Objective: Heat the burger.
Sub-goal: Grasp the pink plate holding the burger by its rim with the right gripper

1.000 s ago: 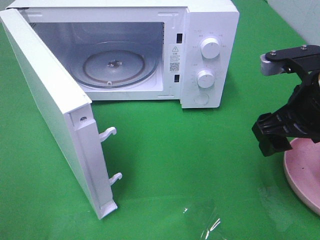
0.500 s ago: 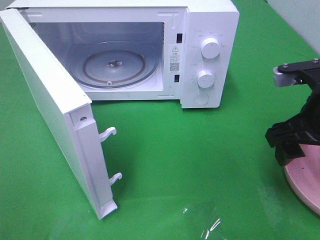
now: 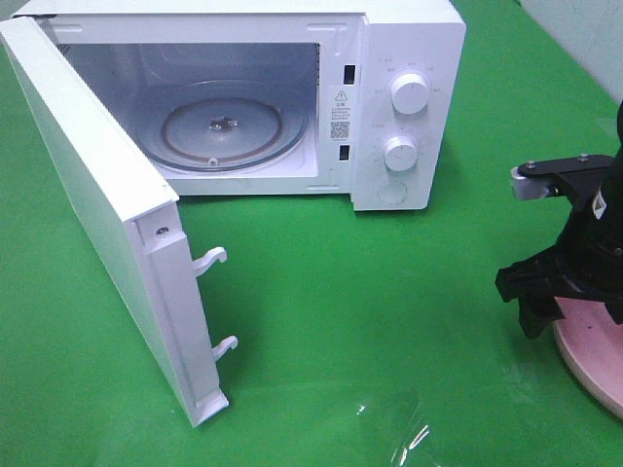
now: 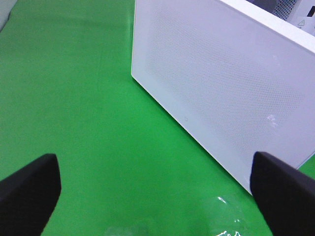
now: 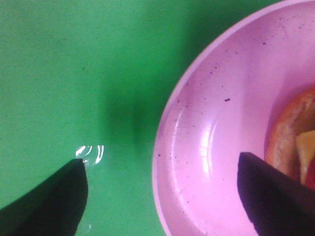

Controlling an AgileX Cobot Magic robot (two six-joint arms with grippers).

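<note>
Right gripper [image 5: 160, 158]: jaws spread wide and holding nothing. They straddle the pink plate [image 5: 211, 123] rim, with one finger over the green surface [image 3: 389, 292] and the other over the plate next to the burger [image 5: 285, 128]. The burger sits on the plate, right of the microwave [image 3: 409, 58]. Door [image 3: 88, 195] is swung open and the glass turntable [image 3: 222, 126] is bare. Left gripper [image 4: 153, 156]: jaws released, beside the door's outer face.

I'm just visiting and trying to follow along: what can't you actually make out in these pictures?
- Burger: right wrist view shows only a sliver, cut off by the picture's edge and a pincer finger; unseen in the high view.
- Pink plate: high view, partly cut off by the edge and covered by the right pincer.
- Microwave dials: high view, markings too small to read.
</note>
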